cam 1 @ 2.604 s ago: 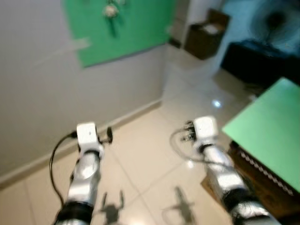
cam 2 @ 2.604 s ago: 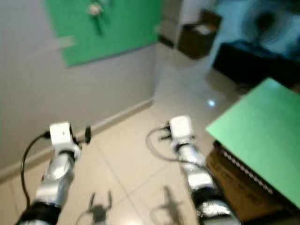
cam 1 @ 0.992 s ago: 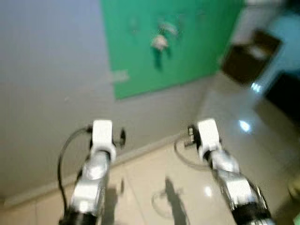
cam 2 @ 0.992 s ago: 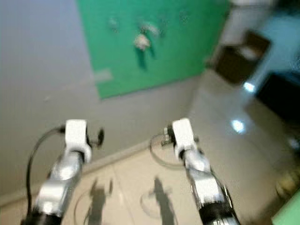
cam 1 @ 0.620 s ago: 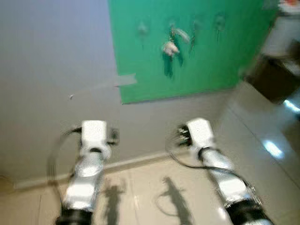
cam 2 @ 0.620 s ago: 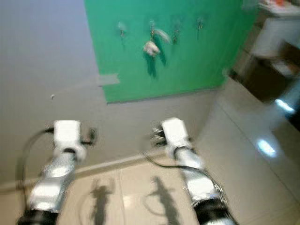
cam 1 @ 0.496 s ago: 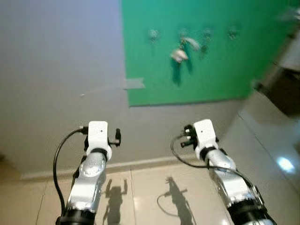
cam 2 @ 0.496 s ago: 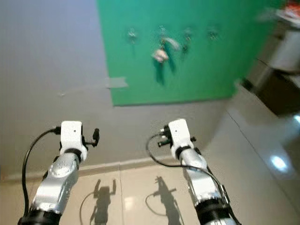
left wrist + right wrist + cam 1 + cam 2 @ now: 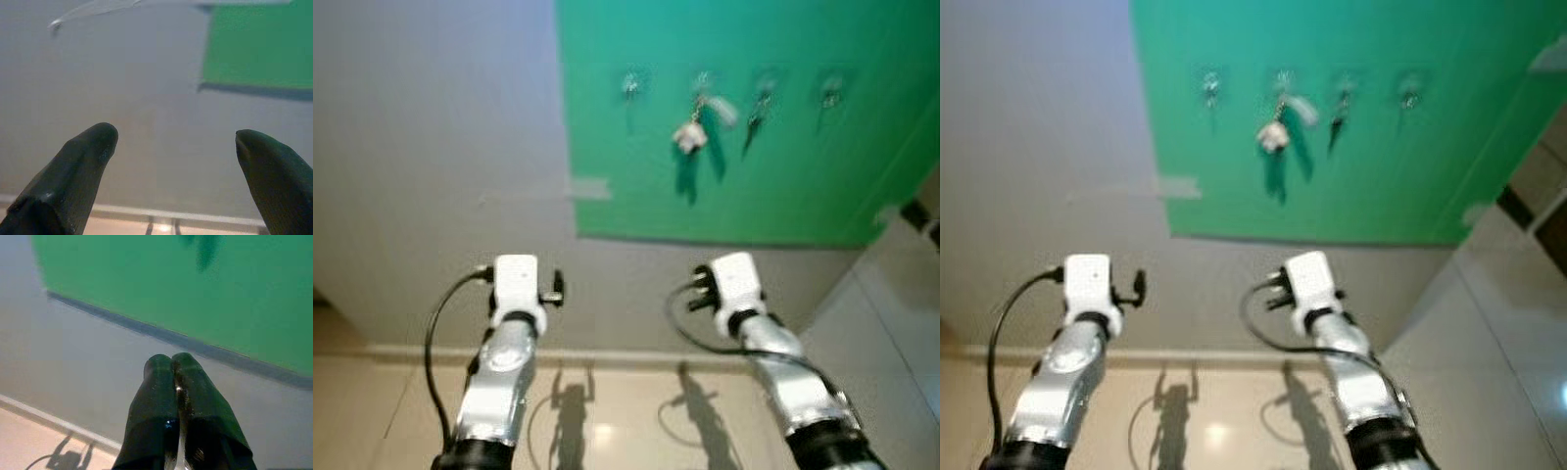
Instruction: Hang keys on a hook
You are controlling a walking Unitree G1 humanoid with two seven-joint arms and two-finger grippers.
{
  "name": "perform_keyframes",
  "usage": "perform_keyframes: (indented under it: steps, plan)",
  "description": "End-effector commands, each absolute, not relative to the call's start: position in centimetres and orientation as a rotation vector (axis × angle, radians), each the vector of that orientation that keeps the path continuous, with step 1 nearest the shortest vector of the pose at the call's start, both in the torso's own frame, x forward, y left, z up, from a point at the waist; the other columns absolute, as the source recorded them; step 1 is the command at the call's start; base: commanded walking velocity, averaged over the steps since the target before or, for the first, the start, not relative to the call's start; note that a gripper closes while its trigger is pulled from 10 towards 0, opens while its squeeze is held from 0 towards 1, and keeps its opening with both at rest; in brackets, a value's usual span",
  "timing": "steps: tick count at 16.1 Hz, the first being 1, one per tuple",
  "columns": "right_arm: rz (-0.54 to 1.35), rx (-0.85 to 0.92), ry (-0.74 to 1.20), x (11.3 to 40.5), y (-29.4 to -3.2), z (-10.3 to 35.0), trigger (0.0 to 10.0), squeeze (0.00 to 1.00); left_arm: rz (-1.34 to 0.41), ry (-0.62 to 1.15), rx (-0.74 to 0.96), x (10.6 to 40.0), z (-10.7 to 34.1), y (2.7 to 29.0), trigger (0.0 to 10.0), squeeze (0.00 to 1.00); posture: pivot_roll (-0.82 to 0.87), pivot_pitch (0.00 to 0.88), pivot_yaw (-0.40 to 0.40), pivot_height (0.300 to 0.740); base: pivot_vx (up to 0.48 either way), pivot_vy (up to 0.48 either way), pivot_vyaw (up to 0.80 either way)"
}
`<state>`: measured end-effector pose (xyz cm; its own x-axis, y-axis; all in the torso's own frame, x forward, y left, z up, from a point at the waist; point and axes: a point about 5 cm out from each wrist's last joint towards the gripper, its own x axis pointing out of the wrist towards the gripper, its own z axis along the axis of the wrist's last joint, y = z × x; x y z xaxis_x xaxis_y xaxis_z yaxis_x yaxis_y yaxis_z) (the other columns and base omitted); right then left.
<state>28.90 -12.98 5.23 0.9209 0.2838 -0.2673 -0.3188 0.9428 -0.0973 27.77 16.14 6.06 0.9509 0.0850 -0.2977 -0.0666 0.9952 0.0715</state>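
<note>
At the end of the right silver arm, the right gripper (image 9: 171, 363) has its two black fingers pressed tight together, with a small glint of metal in the seam between them lower down; what that metal is cannot be told. It points at the grey wall (image 9: 431, 147) below the lower edge of the green board (image 9: 783, 147). The left gripper (image 9: 176, 142) is held wide apart, its two black fingertips (image 9: 98, 142) spread with nothing between them, and it faces the same grey wall beside the board's lower left corner.

Both arms reach forward side by side, well short of the wall. Ahead of them the large flat green board is fixed to the wall, and a row of four small metal hooks (image 9: 630, 84) runs across its upper part. From the second hook from the left hangs a bunch of keys with a pale fob (image 9: 689, 136), casting a dark shadow on the green; something small and dark (image 9: 1340, 116) dangles at the third hook, too blurred to identify. A strip of grey tape (image 9: 590, 187) sticks to the wall at the board's left edge.

Below, a pale skirting strip (image 9: 1214, 354) meets a glossy beige tiled floor (image 9: 372, 401), where the shadows of both grippers fall.
</note>
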Motion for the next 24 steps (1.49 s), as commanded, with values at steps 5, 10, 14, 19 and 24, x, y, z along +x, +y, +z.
perform_keyframes:
  steps: [5, 10, 14, 19, 24]
  plan:
    - [0.336, -0.132, 0.243, 29.0, -12.2, 5.6, 10.0, 0.0, 0.097, 0.292, 0.084, 28.1, 6.5, 16.9, 10.0, 0.0, -0.04, 0.0, -0.006, 0.74, 0.373, -0.299, 0.0]
    - [0.349, -0.14, 0.243, 29.3, -12.1, 5.6, 10.0, 0.0, 0.095, 0.285, 0.069, 28.0, 6.5, 16.9, 10.0, 0.0, -0.04, 0.0, -0.006, 0.74, 0.368, -0.305, 0.0]
    - [0.542, -0.1, 0.127, 30.0, -10.2, 9.7, 10.0, 0.0, 0.091, 0.279, 0.079, 28.0, 6.6, 16.8, 10.0, 0.0, -0.04, 0.0, -0.001, 0.74, 0.0, 0.0, 0.0]
    - [0.847, -0.013, 0.103, 28.3, -9.7, 13.1, 10.0, 0.0, 0.088, 0.282, 0.074, 27.8, 6.4, 16.7, 10.0, 0.0, -0.05, 0.0, -0.002, 0.74, 0.0, 0.0, 0.0]
    - [0.882, 0.077, 0.034, 29.7, -8.9, 16.8, 10.0, 0.0, 0.086, 0.28, 0.069, 27.9, 6.5, 16.4, 10.0, 0.0, -0.04, 0.0, -0.009, 0.74, 0.0, 0.0, 0.0]
